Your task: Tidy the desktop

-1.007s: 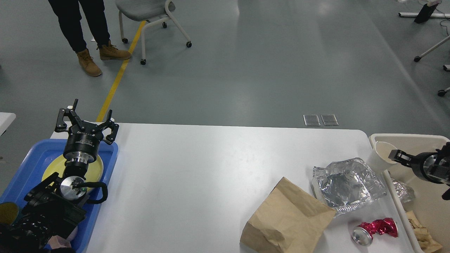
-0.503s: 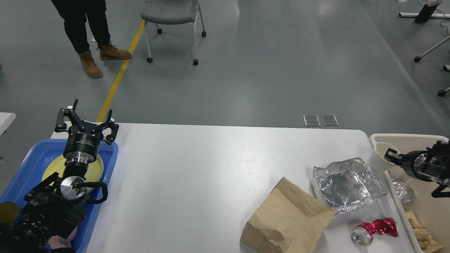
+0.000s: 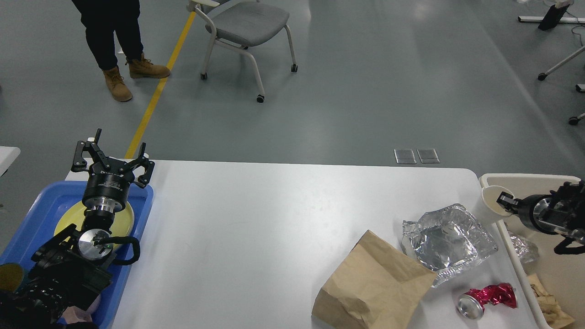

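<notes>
The white desktop (image 3: 274, 219) fills the middle of the head view. On its right part lie a crumpled foil tray (image 3: 448, 242), a brown paper bag (image 3: 374, 283) and a crushed red can (image 3: 489, 299). My right gripper (image 3: 502, 201) comes in from the right over the beige bin (image 3: 525, 178) and is shut on the rim of a white paper cup (image 3: 490, 205), held at the bin's left edge, against the foil tray. My left gripper (image 3: 112, 157) is open and empty above the far end of the blue tray (image 3: 41, 205), which holds a yellow plate (image 3: 125, 219).
The bin holds crumpled foil (image 3: 521, 246) and paper scraps (image 3: 548, 301). Beyond the table a person (image 3: 114, 45) stands on the floor at the back left beside a grey wheeled chair (image 3: 249, 32). A yellow floor line (image 3: 155, 96) runs toward the table's left corner.
My right gripper has moved left with the cup, and the foil tray has shifted slightly left. The chair behind has rolled and turned to the right. My left arm has not moved.
</notes>
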{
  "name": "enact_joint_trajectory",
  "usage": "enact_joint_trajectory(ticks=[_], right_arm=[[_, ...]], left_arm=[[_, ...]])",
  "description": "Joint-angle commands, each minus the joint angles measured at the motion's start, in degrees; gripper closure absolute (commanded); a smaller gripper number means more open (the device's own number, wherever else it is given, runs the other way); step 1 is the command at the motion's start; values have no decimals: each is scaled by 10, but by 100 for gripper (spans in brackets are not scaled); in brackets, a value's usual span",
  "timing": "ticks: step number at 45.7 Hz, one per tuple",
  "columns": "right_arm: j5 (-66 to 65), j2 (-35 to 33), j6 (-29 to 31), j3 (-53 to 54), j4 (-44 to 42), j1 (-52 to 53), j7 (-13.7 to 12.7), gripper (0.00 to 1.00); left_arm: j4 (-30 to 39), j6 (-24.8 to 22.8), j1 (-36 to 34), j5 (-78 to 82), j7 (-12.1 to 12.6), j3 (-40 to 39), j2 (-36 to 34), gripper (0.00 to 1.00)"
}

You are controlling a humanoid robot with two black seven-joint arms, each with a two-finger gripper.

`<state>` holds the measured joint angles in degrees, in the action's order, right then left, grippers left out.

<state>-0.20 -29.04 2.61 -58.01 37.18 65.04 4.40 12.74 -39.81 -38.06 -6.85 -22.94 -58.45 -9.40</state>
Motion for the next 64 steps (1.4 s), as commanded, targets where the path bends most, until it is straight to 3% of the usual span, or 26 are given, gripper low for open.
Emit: enact_joint_trajectory(ticks=[1,7,22,31,36,45,56,64], right_arm=[[13,-1,1,0,3,12,0,100],[14,-14,11,-4,26,64,1,100],[13,-149,37,-31,185,324,2,100],[13,-182,100,-37,206,428,2,100],[12,-188,107,-37,203,439,2,100],[13,-183,73,-31,121,328,1,100],[43,-159,-50,-22,53,103,2,100],[69,-110,-57,23,-28,-48,2,100]], left_arm=[[0,0,0,0,0,0,0,4],[0,0,0,0,0,0,0,4],[0,0,0,0,0,0,0,4],[0,0,0,0,0,0,0,4],[0,0,0,0,0,0,0,4],[0,0,0,0,0,0,0,4],[0,0,0,0,0,0,0,4],[0,0,0,0,0,0,0,4]])
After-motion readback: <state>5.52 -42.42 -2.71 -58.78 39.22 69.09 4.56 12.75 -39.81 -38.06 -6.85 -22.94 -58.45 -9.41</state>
